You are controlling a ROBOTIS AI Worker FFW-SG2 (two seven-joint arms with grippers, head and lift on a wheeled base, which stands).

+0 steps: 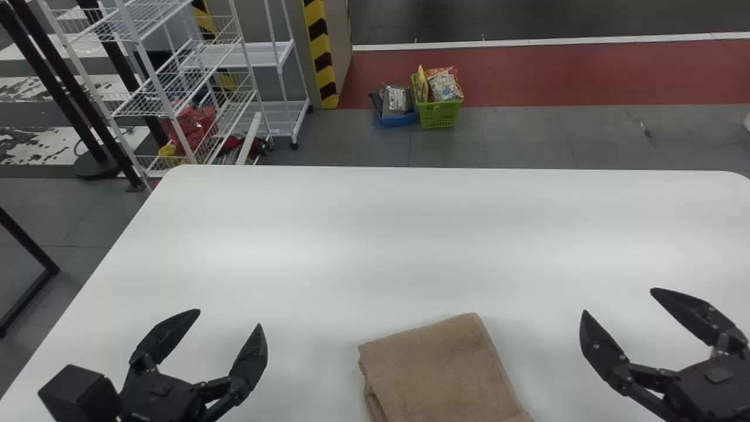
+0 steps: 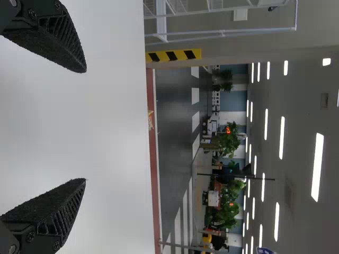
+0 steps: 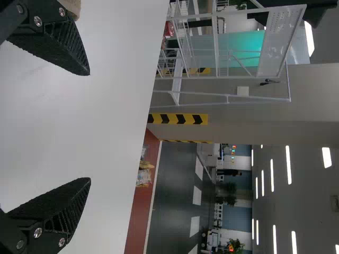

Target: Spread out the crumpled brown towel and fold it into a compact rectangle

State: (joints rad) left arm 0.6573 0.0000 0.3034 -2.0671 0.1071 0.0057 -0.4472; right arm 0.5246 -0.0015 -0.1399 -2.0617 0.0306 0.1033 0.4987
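Note:
The brown towel (image 1: 436,372) lies folded in a flat, compact shape at the table's near edge, its lower part cut off by the head view's bottom edge; layered folds show along its left side. Left of it my left gripper (image 1: 230,317) stands open over the table, holding nothing. To the towel's right my right gripper (image 1: 619,300) is open too, apart from the cloth. In the left wrist view the left gripper (image 2: 86,125) has its fingers wide apart. The right wrist view gives the right gripper (image 3: 90,126) likewise spread, with a bit of towel (image 3: 73,7) at the corner.
The white table (image 1: 351,246) extends beyond both grippers. Past its far edge, a green basket (image 1: 439,114) and a blue tray (image 1: 401,119) with packages stand on the floor. White wire shelves (image 1: 170,88) are at the back left, beside black posts.

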